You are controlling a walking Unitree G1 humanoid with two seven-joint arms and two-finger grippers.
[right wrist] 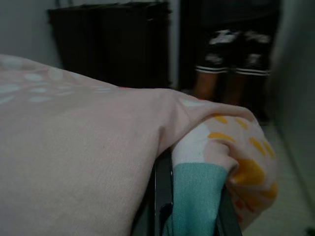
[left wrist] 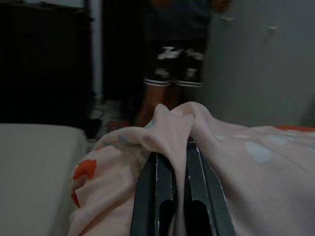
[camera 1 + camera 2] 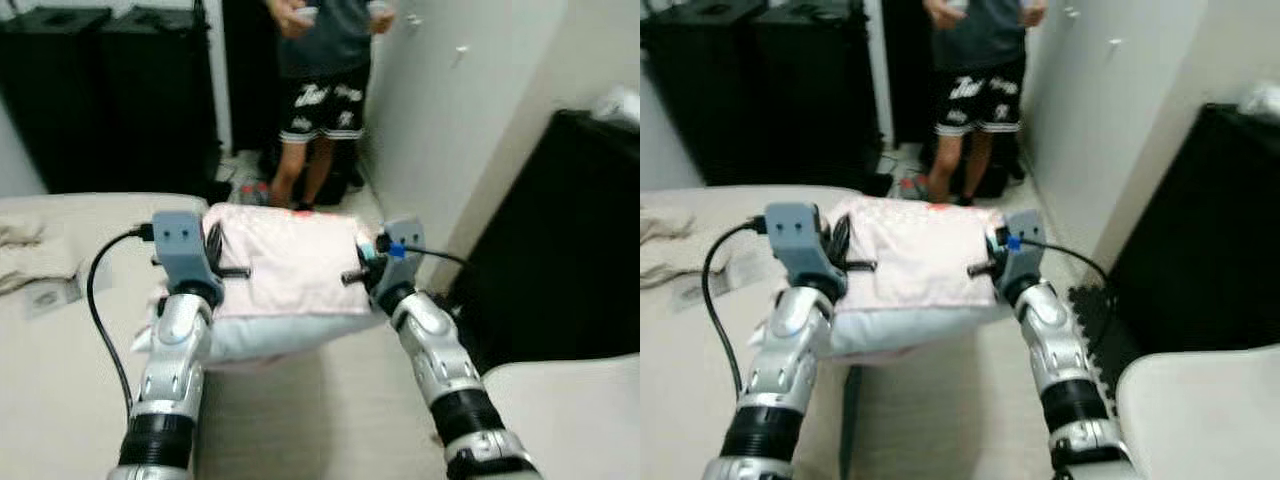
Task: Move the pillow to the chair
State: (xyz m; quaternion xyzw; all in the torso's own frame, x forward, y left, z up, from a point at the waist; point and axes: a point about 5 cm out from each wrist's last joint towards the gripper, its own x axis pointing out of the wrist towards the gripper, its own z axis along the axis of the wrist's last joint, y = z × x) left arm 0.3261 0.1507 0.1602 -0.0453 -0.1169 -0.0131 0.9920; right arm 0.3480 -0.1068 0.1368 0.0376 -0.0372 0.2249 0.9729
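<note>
Left eye view: two grippers, left gripper (image 3: 216, 243) and right gripper (image 3: 366, 256), hold one pillow (image 3: 285, 280).

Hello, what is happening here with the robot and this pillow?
The robot holds a soft pale pink pillow up between both arms. The left gripper and the right gripper each pinch a fold of its fabric. It is lifted beside a beige bed. A person in dark shorts stands ahead near a white wall.
</note>
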